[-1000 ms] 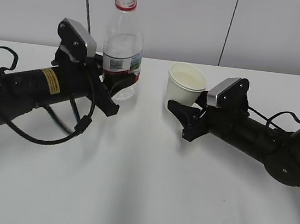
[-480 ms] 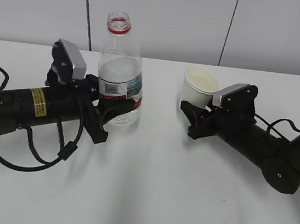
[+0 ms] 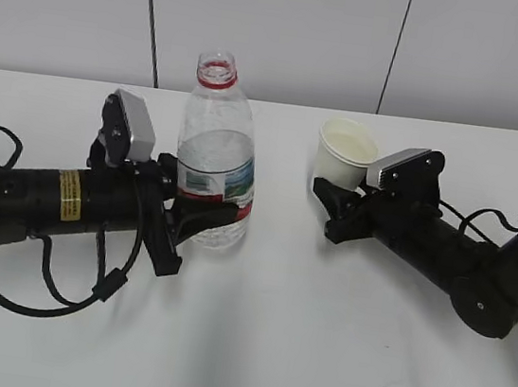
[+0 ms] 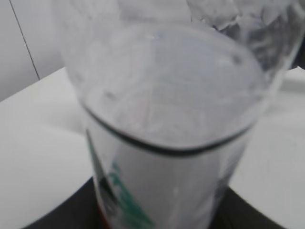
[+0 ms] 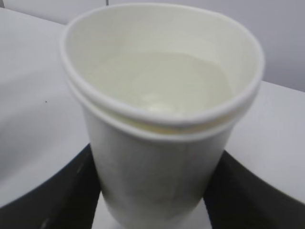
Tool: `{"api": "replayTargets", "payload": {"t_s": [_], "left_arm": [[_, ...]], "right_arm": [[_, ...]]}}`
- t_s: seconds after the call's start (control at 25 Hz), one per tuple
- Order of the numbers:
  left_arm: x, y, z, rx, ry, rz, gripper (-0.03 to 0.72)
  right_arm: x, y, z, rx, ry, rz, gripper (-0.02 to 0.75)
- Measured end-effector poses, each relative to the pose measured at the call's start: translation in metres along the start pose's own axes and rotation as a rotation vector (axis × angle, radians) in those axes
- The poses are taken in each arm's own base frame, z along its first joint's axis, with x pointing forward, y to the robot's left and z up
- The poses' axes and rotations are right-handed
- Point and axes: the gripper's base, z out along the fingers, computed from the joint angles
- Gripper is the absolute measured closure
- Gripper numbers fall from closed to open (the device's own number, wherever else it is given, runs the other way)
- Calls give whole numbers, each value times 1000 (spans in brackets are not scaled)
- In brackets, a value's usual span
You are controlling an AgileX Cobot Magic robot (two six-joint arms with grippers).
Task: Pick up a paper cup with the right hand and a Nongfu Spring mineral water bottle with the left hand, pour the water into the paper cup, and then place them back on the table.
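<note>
Lying low along the white table (image 3: 249, 345), the left hand (image 3: 200, 216) reaches in from the left edge of the exterior view, its black arm carrying a yellow label (image 3: 69, 194), a loop of black cable (image 3: 63, 300) and a grey-white box (image 3: 131, 127) near the wrist. Its two fingers are clamped on the lower part of the Nongfu Spring mineral water bottle (image 3: 215, 164), one on each side across the lower, red part of the label. The bottle stands upright, uncapped, with the red ring showing at its neck, and its base looks to be at or just above the tabletop; the exterior view does not settle which. In the left wrist view the bottle (image 4: 167, 124) fills the picture, blurred, with the surface of the water (image 4: 167, 90) visible as a dark-edged line above the label and black finger parts at the bottom corners.

To the right, well apart from the bottle, the paper cup (image 3: 345, 153) sits upright between the fingers of the right hand (image 3: 337, 196), whose black arm stretches off to the right with its own grey-white box (image 3: 398, 166). The right wrist view shows the cup (image 5: 162, 119) from close by, black fingers (image 5: 52, 191) pressed against both lower sides, so the hand is closed around it. Inside the cup a pale, clear liquid (image 5: 162, 81) stands well up toward the rim.
</note>
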Motion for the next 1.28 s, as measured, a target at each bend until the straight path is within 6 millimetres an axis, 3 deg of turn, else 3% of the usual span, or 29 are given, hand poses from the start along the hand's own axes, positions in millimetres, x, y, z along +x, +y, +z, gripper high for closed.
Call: {"api": "replayTargets", "payload": {"t_s": [0.2,0.56,0.8,1.04,1.16,1.28], "left_arm": [[22,-3,4,14,40,-34,407],[24,0,4,-22,34,-9,407],[32,1,5,-47,47,9,407],[37,1,6,-60,35,-11,403],[37,2,6,-63,33,-11,339],[37,2,6,-66,32,-13,225]], "right_arm": [[2,0,0,1,8,-16,288],[6,0,0,3,28,-19,288],[27,3,0,-3,59,1,288],[27,3,0,-1,57,-8,288],[27,3,0,-1,57,-10,276],[27,3,0,-1,61,-10,191]]}}
